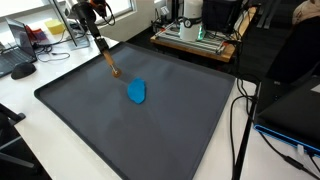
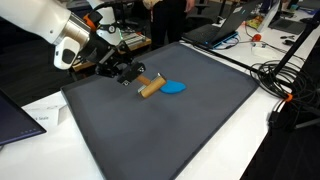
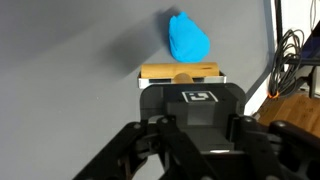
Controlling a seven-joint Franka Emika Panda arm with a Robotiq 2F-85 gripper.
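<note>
My gripper [image 3: 190, 128] is shut on a black block with a square marker [image 3: 190, 97], which ends in a light wooden piece [image 3: 180, 72]. In an exterior view this tool shows as a wooden stick [image 1: 108, 60] slanting down from the gripper [image 1: 96, 30] towards the dark grey mat [image 1: 170, 130]. In both exterior views a small blue lump [image 1: 138, 92] lies on the mat just beyond the tool's wooden tip [image 2: 150, 87]. The blue lump [image 2: 173, 87] sits close to the wood; I cannot tell whether they touch. The gripper [image 2: 124, 72] hangs well above the mat.
The mat [image 2: 190, 130] covers most of a white table. Cables [image 2: 285, 75] and tripod legs stand beside it. Laptops [image 2: 225, 25], electronics [image 1: 195, 30] and a keyboard [image 1: 22, 68] crowd the surroundings. A person stands behind the table.
</note>
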